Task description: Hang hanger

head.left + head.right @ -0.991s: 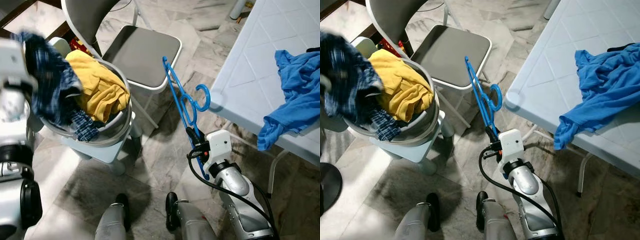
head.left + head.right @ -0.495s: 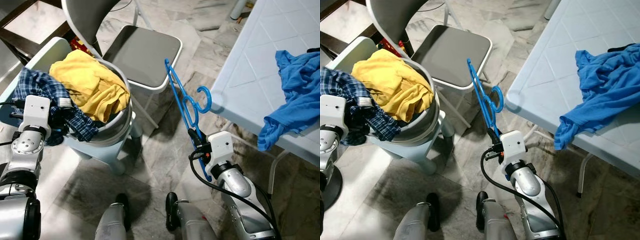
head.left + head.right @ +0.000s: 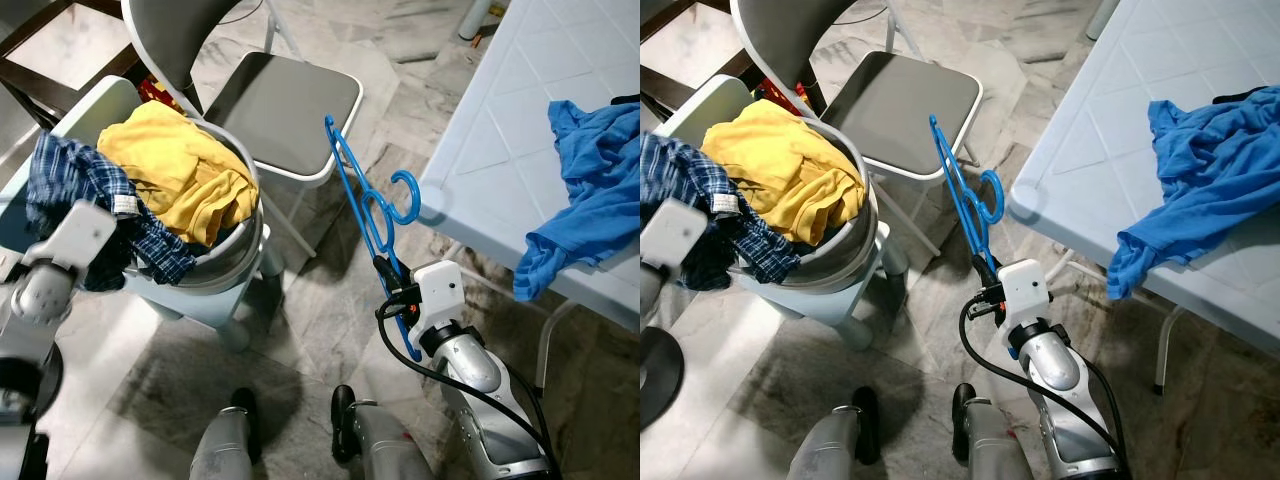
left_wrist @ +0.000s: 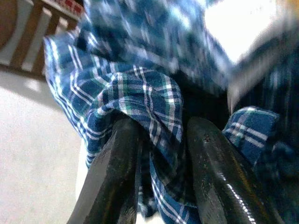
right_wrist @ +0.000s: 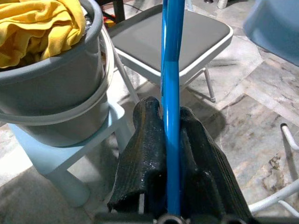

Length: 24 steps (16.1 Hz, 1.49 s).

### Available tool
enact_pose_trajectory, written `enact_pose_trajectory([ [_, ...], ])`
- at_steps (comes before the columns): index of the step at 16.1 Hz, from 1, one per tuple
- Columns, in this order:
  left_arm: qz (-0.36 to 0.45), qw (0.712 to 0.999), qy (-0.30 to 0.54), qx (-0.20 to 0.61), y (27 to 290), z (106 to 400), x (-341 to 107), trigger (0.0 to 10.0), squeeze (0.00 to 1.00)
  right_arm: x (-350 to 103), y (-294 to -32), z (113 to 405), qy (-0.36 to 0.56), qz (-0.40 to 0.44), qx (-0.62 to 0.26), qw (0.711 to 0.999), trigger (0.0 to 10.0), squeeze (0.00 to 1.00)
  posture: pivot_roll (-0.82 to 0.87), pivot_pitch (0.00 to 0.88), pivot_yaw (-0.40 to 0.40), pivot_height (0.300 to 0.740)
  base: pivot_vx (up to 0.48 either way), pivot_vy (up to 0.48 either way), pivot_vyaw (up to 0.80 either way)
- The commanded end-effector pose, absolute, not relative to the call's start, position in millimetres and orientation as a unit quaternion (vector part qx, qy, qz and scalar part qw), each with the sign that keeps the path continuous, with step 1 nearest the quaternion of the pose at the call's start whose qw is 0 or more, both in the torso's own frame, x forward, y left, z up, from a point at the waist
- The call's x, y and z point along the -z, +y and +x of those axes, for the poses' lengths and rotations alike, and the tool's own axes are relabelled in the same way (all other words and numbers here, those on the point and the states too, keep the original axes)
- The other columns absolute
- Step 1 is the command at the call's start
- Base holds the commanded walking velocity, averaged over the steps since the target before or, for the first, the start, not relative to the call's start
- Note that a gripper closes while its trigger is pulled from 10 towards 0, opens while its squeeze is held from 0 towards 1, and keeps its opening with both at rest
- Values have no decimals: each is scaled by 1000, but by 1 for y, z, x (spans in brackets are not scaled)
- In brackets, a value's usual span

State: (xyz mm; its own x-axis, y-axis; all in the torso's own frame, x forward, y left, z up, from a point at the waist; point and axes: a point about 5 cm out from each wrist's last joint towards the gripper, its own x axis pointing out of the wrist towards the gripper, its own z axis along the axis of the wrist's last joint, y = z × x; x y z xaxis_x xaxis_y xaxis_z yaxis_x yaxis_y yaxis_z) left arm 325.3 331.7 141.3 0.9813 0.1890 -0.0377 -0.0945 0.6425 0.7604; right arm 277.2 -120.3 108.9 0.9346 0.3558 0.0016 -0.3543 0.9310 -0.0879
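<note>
Gripping the blue hanger (image 3: 372,208) low on its bar, right gripper (image 5: 172,140) has its fingers pressed onto it, held upright between chair (image 3: 285,105) and table (image 3: 520,110). Left gripper (image 4: 159,154) pinches plaid shirt (image 3: 85,185) at the bucket (image 3: 215,265). Nothing hung yet.

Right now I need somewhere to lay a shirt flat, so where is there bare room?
The grey chair seat is bare, between the bucket and the blue hanger. The white table is free left of the blue garment. The bucket is crowded with yellow cloth and the plaid shirt.
</note>
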Motion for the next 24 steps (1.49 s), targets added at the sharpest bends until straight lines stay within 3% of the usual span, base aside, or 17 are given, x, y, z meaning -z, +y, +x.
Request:
enact_pose_trajectory([
  [1,425,899,74,-77,338,320,-138,10000,1000,-103,-121,273,1,-41,-182,982,10000,0,-170,327,-26,740,0,0,0],
  [3,407,904,121,-51,336,314,-120,10000,1000,-104,-119,274,0,-40,-185,982,10000,0,-169,325,-27,740,0,0,0],
  [10,345,925,145,-69,328,299,-90,10000,1000,-104,-120,275,-1,-40,-182,983,10000,0,-168,325,-25,740,0,0,0],
  [11,349,923,146,-67,328,299,-90,10000,902,-104,-120,275,-1,-40,-182,982,10000,0,-168,325,-25,740,0,0,0],
  [12,368,914,167,-32,326,298,-89,10000,604,-104,-120,275,-1,-41,-182,983,10000,0,-169,323,-24,740,0,0,0],
  [13,374,910,180,-16,327,296,-90,10000,376,-104,-122,275,-1,-41,-180,983,10000,0,-167,324,-22,740,0,0,0],
  [14,374,912,161,-45,335,295,-100,10000,843,-103,-123,275,0,-42,-179,983,10000,0,-166,325,-22,740,0,0,0],
  [15,412,898,146,-60,339,295,-106,10000,1000,-103,-122,275,0,-41,-179,983,10000,0,-165,325,-21,740,0,0,0],
  [17,476,871,72,-95,341,296,-128,10000,953,-103,-121,275,-1,-40,-180,983,10000,0,-164,326,-22,740,0,0,0],
  [19,482,868,33,-118,341,295,-141,10000,898,-103,-121,275,-1,-40,-180,983,10000,0,-163,327,-24,740,0,0,0],
  [20,470,873,39,-126,343,295,-141,10000,667,-103,-121,275,-1,-40,-181,983,10000,0,-163,326,-26,740,0,0,0],
  [21,466,876,52,-117,342,295,-137,10000,667,-103,-121,275,-1,-40,-182,983,10000,0,-164,326,-27,740,0,0,0],
  [22,438,890,78,-98,342,295,-126,10000,0,-104,-122,276,-2,-41,-182,982,10000,0,-167,325,-28,740,0,0,0],
  [24,412,904,105,-51,335,296,-116,10000,0,-104,-122,275,-2,-42,-182,982,10000,0,-171,325,-32,740,0,0,0],
])
